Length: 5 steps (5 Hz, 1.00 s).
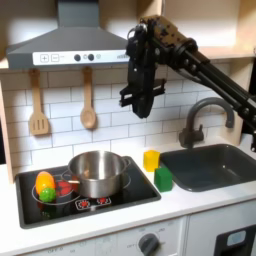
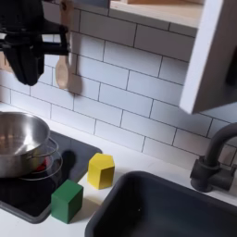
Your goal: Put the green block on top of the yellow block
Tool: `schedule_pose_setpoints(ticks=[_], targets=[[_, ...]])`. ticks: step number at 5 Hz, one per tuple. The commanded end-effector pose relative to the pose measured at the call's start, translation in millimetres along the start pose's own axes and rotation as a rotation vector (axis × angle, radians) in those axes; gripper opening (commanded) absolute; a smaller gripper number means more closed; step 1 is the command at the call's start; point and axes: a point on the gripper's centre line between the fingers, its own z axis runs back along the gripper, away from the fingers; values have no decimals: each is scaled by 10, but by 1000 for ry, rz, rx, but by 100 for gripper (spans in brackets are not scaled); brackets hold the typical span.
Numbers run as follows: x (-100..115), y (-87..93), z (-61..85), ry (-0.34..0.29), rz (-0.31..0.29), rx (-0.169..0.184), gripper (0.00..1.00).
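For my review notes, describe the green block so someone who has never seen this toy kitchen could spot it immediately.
Find the black stovetop left of the sink in the first exterior view. On the counter just beside its front corner nearest the sink sits the green block, just in front of the yellow block. It is the only solid green cube.

Steel pot (image 2: 20,139) cut by the second exterior view's left edge; tap (image 2: 213,167) cut at its right edge. Gripper (image 2: 30,79) blurred and dark there, jaw position not made out. Red burner marking left of pot (image 1: 97,172) in the first exterior view.
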Motion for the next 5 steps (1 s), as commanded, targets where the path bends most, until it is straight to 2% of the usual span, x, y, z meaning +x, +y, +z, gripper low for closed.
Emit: schedule_pose_setpoints(ticks=[1,3,5], targets=[[-199,129,-74,57,-100,14,0],[-459,315,-65,120,-233,-20,0],[-673,446,-19,156,-394,-90,0]])
